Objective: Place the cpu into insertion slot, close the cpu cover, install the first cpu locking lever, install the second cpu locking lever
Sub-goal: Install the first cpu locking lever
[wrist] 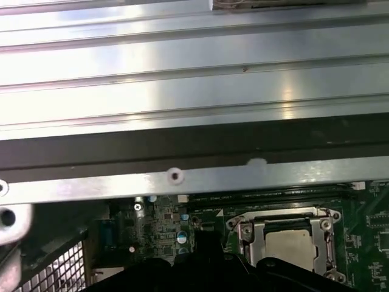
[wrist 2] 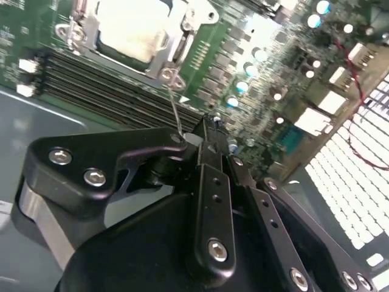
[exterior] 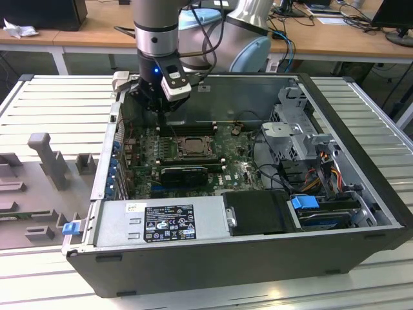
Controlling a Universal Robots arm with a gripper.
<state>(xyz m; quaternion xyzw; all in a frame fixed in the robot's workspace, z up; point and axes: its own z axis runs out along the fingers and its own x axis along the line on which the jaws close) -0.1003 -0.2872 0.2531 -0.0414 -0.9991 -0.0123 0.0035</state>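
1. The arm's black, multi-link gripper (exterior: 158, 103) is hanging low inside the open dark-grey computer case (exterior: 226, 258). It is over the far part of the green motherboard (exterior: 239, 165), just beyond the square, black-framed insertion slot (exterior: 191, 145) as the exterior view shows it.
2. In the second wrist view the gripper (wrist 2: 203, 132) is showing its jaws drawn together, with the tips meeting. A thin silver wire locking lever (wrist 2: 175, 109) is running from a corner of the socket to those tips and is touching them. I cannot tell whether the rod is being pinched or only hooked and pushed.
3. The small, flat, pale silver-beige cpu (wrist 2: 130, 27) is lying level in the slot, its face showing in both wrist views (wrist: 295, 243).
4. The thin silver metal cpu cover (wrist 2: 159, 56) is lying down flat around the chip, framing it through its cut-out middle (wrist: 249, 237). The long black memory slots (wrist 2: 103, 91) are running just beside it.
5. Judging from this, seating the chip and closing the cover are looking done. The wire rod at the fingertips is standing up off the board rather than lying latched, so a lever step is looking like the one in hand.
6. Whether the other lever is already latched is too hard to make out, so at least one lever install is not yet finished.
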